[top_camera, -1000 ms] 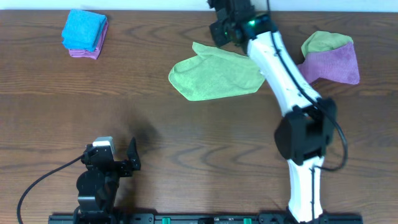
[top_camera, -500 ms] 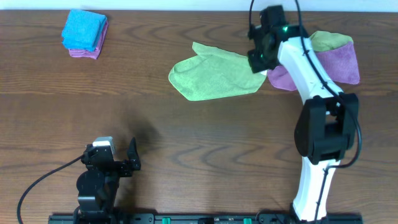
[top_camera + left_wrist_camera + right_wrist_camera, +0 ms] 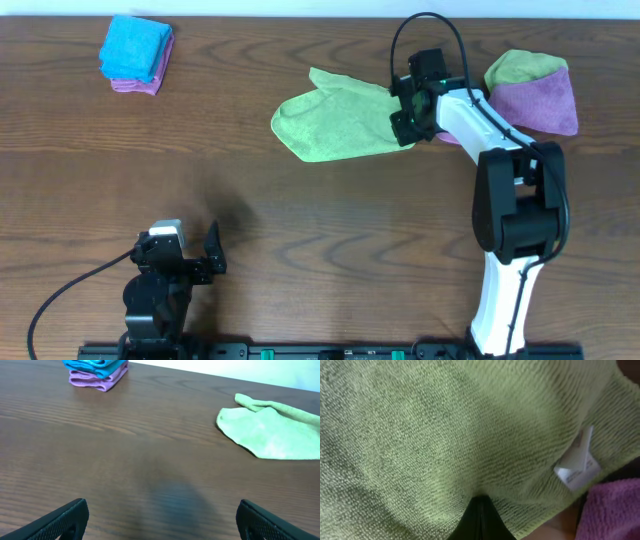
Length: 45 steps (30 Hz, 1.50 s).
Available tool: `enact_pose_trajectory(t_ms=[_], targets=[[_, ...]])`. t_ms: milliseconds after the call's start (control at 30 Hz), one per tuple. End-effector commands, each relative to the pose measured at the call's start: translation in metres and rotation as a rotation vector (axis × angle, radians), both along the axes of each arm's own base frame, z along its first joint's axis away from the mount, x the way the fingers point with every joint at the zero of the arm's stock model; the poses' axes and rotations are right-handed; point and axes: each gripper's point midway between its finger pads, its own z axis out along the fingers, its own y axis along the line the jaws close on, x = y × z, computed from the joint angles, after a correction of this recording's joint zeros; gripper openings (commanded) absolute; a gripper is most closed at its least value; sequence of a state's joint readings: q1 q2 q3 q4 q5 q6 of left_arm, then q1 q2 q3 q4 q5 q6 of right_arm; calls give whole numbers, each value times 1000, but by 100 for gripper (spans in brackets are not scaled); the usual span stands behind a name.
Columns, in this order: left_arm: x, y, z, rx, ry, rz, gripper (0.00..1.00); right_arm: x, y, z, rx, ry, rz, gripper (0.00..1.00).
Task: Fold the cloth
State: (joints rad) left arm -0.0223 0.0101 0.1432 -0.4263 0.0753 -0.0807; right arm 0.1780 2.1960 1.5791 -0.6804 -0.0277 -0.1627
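Note:
The lime-green cloth [image 3: 345,125] lies crumpled and flat at the back middle of the table, and it also shows in the left wrist view [image 3: 272,430]. My right gripper [image 3: 400,125] is shut, its tips down on the cloth's right edge. In the right wrist view the closed tips [image 3: 480,505] press against the green weave [image 3: 445,425], close to the white tag [image 3: 577,462]; nothing is pinched between them. My left gripper [image 3: 185,258] rests at the front left, far from the cloth. It is open [image 3: 162,520] over bare wood.
A purple cloth [image 3: 535,105] with a yellower-green cloth [image 3: 525,68] on it lies just right of the right gripper; the purple one shows in the right wrist view [image 3: 615,510]. A folded blue-on-purple stack [image 3: 137,55] sits back left [image 3: 95,370].
The right arm swung from the table's back edge, over the purple cloth, down to the green cloth's right edge, staying shut. The cloth and the left arm have not moved.

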Motion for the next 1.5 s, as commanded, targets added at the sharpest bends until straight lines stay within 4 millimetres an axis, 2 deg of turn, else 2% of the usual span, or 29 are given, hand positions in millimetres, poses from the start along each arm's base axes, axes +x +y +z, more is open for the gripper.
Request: enact_pose_trajectory(t_ms=[0, 67, 167, 333, 467, 567, 600, 667, 767, 967, 1100, 1167, 1300, 1467], targets=[[-1, 0, -9, 5, 18, -3, 95, -17, -5, -22, -6, 60, 6, 1], [-1, 0, -9, 5, 18, -3, 95, -25, -2, -25, 1, 89, 13, 1], [-1, 0, -9, 5, 18, -3, 95, -44, 19, -26, 76, 163, 37, 1], [-1, 0, -9, 5, 18, -3, 95, -78, 78, -24, 158, 255, 131, 1], [-1, 0, -9, 5, 18, -3, 95, -106, 139, -16, 156, 271, 277, 1], [-1, 0, -9, 5, 18, -3, 95, -119, 187, -1, 168, 241, 393, 1], [-1, 0, -9, 5, 18, -3, 95, -121, 198, 4, 170, 228, 418, 1], [-1, 0, -9, 5, 18, -3, 95, -121, 205, 8, 166, 212, 434, 1], [-1, 0, -9, 5, 18, -3, 95, -113, 188, 4, 106, 204, 390, 1], [-1, 0, -9, 5, 18, -3, 95, -86, 114, -5, 28, 228, 225, 1], [-1, 0, -9, 5, 18, -3, 95, -75, 82, -7, 34, 238, 147, 1], [-1, 0, -9, 5, 18, -3, 95, -73, 78, -7, 61, 248, 131, 1], [-1, 0, -9, 5, 18, -3, 95, -78, 82, 10, 87, 249, 138, 1], [-1, 0, -9, 5, 18, -3, 95, -88, 83, 54, 130, 221, 145, 1]])
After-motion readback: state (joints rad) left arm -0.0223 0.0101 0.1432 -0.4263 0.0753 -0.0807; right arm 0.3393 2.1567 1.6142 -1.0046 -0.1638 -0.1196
